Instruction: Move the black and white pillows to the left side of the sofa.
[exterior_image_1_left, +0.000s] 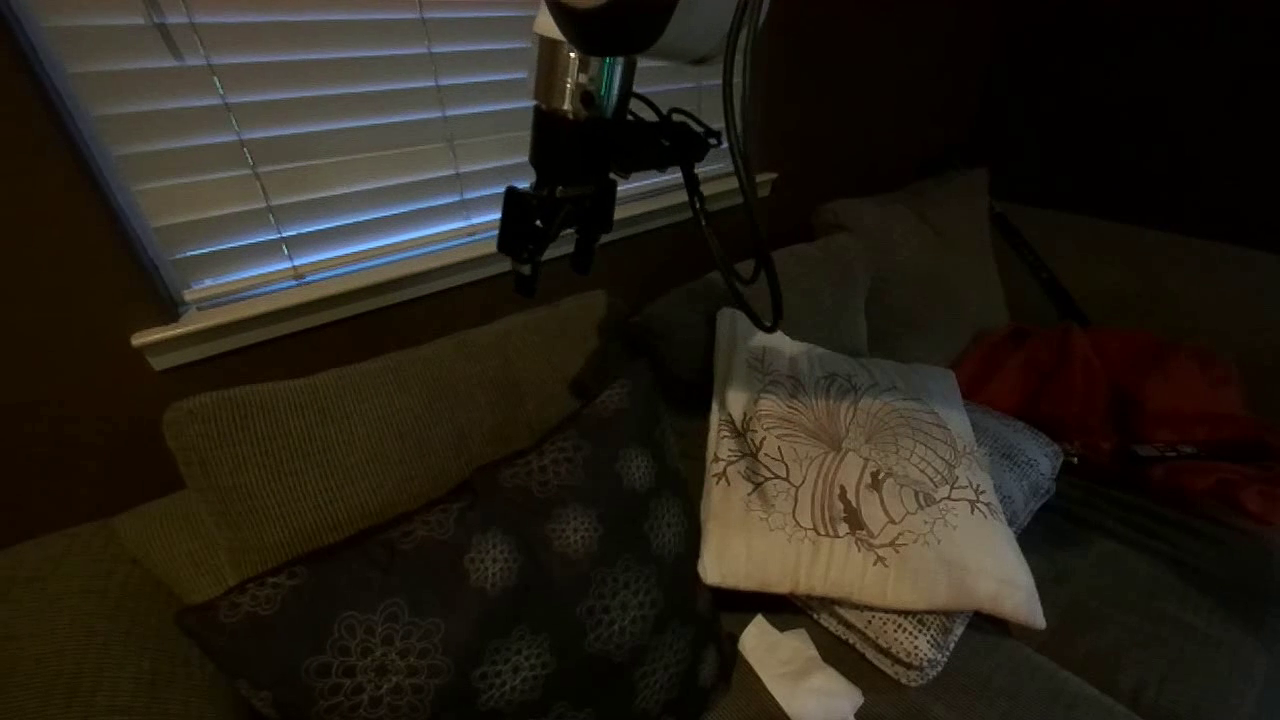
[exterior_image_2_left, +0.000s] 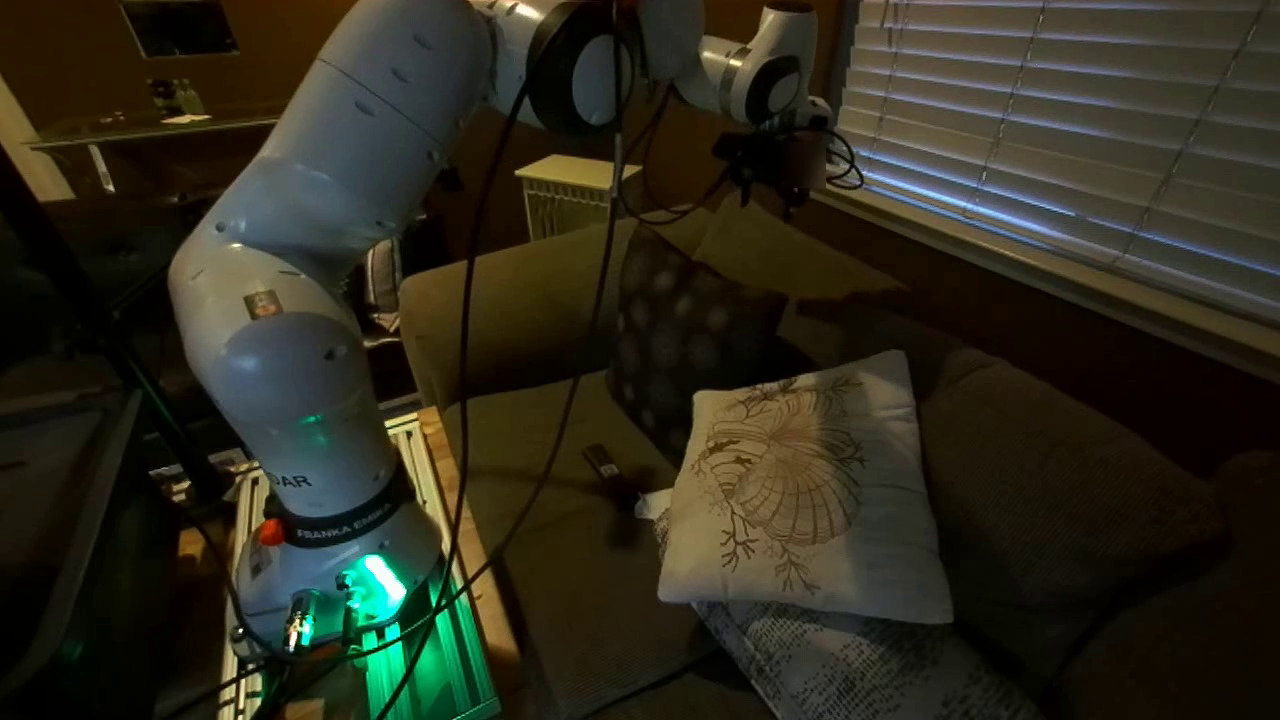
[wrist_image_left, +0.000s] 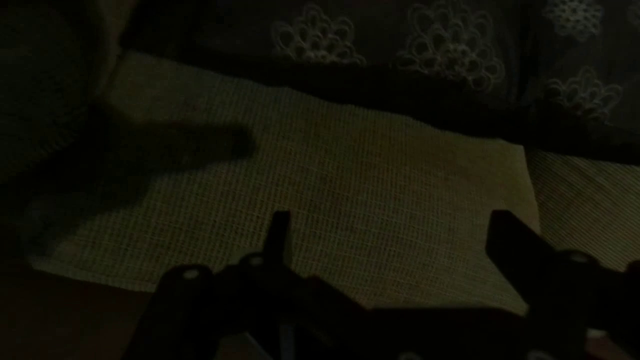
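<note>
Gripper (wrist_image_left: 390, 216): fingers apart
Sofa (exterior_image_1_left: 380, 430): beneath the fingers
Black pillow (exterior_image_1_left: 500, 600): below the fingers, apart from them
White pillow (exterior_image_1_left: 850, 470): lower, well apart from them

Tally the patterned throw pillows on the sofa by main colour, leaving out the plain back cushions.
Black pillow: 1
White pillow: 1
Grey pillow, partly hidden under the white one: 1
Total: 3
</note>
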